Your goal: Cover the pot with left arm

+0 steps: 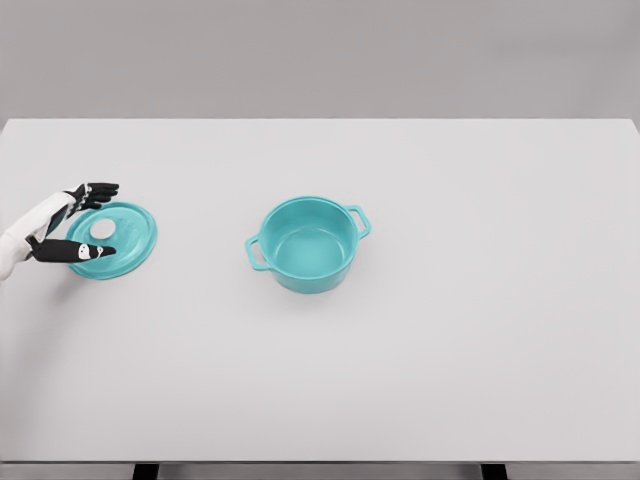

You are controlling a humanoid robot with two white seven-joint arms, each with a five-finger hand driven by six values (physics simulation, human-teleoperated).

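Pot: a teal pot [308, 245] stands upright near the middle of the white table [420, 360], uncovered, its inside bare. It has two loop handles, one at its lower-left rim and one at its upper-right rim.
Lid: a teal lid [120, 240] lies on the table well apart from the pot, off to the pot's left, near the table's left edge. A pale round knob sits at its centre. The lid looks slightly tilted, though whether its left rim is lifted off the table cannot be told.
Left hand: the left hand [75, 222] comes in from the left edge on a white forearm, its dark fingers [98, 189] spread apart around the lid's left side. The upper fingers reach over the lid's top-left rim; the thumb lies across its lower-left part, pointing right. The fingers are at the lid's rim but not closed around it; whether they touch it cannot be told for certain.
Right arm: not seen.
Table: white, plain, reaching across the whole view, with a grey wall behind.
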